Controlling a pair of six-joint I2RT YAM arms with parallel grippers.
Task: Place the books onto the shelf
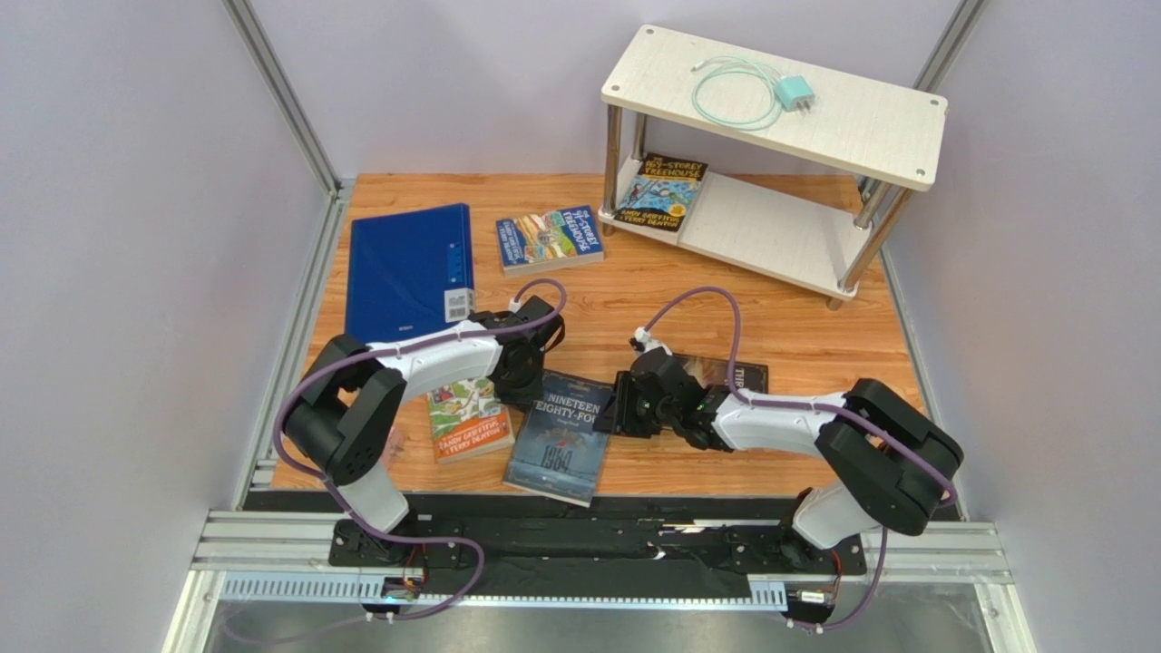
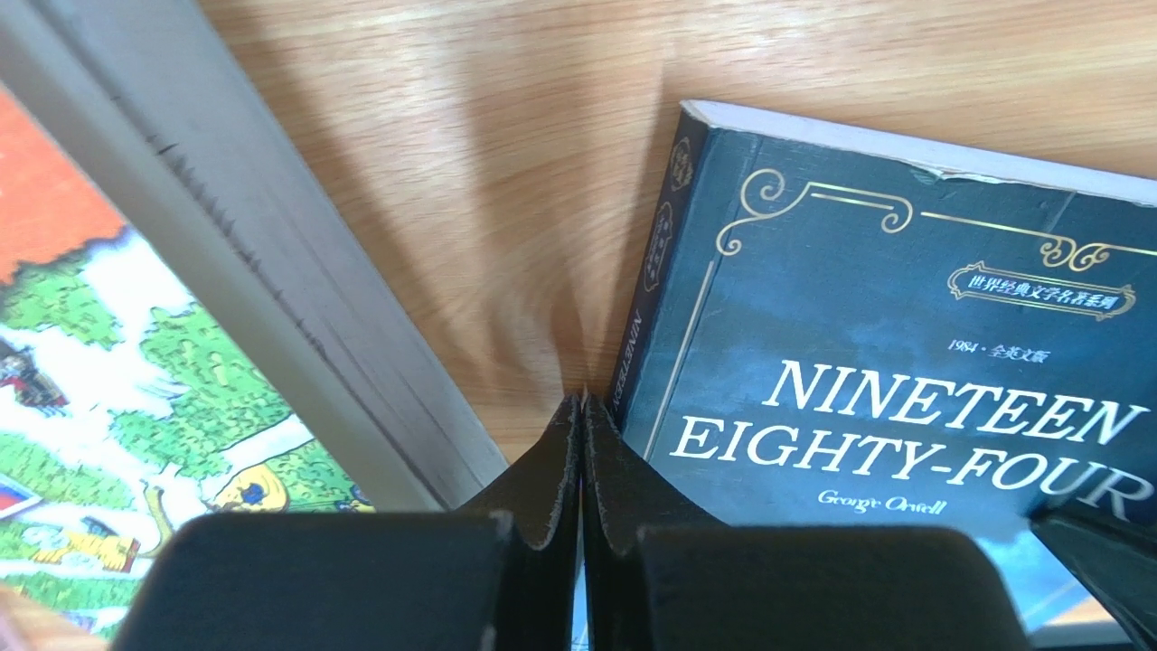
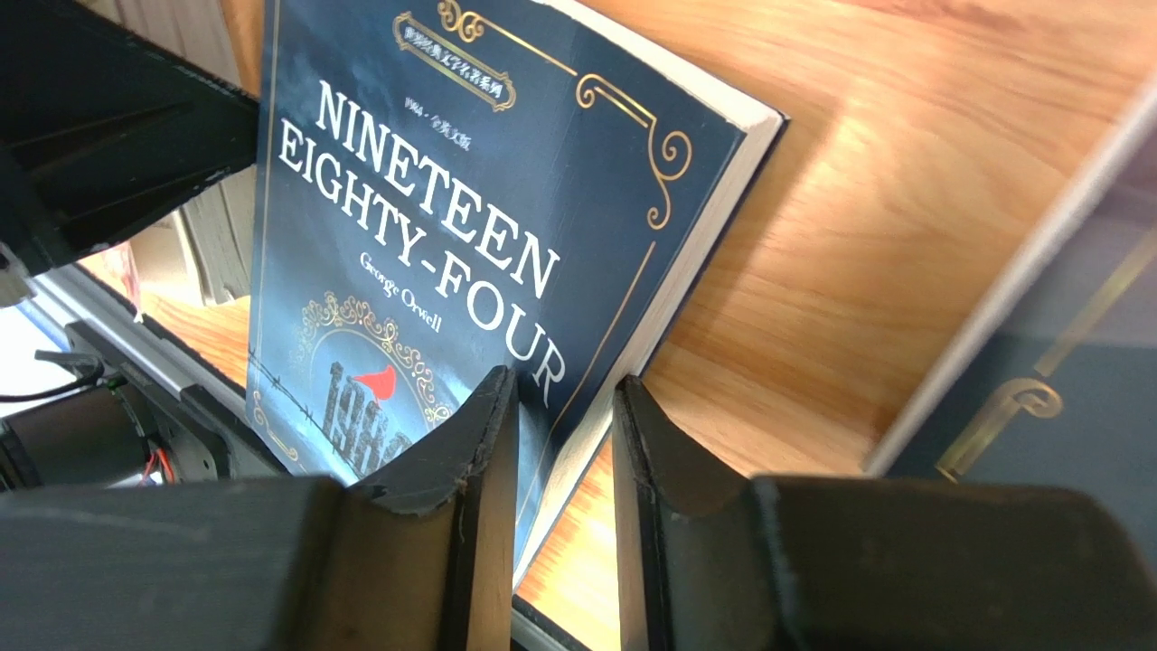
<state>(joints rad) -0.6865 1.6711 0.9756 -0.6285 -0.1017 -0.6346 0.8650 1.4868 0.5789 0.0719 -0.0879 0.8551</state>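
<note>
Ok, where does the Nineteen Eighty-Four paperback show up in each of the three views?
Top external: Nineteen Eighty-Four lies lower centre, between left gripper and right gripper.
Left wrist: right half, spine beside the shut left gripper.
Right wrist: upper left, page edge between the right gripper fingers.
Shared landmark: the left gripper, at the book's spine side in all three.

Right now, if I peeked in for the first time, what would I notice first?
Probably the dark Nineteen Eighty-Four book at the near middle of the table, where the left gripper sits shut by its spine and the right gripper straddles its page edge. Then the white shelf at the far right, with a mint charger on top and a blue cartoon book on its lower board.
</note>
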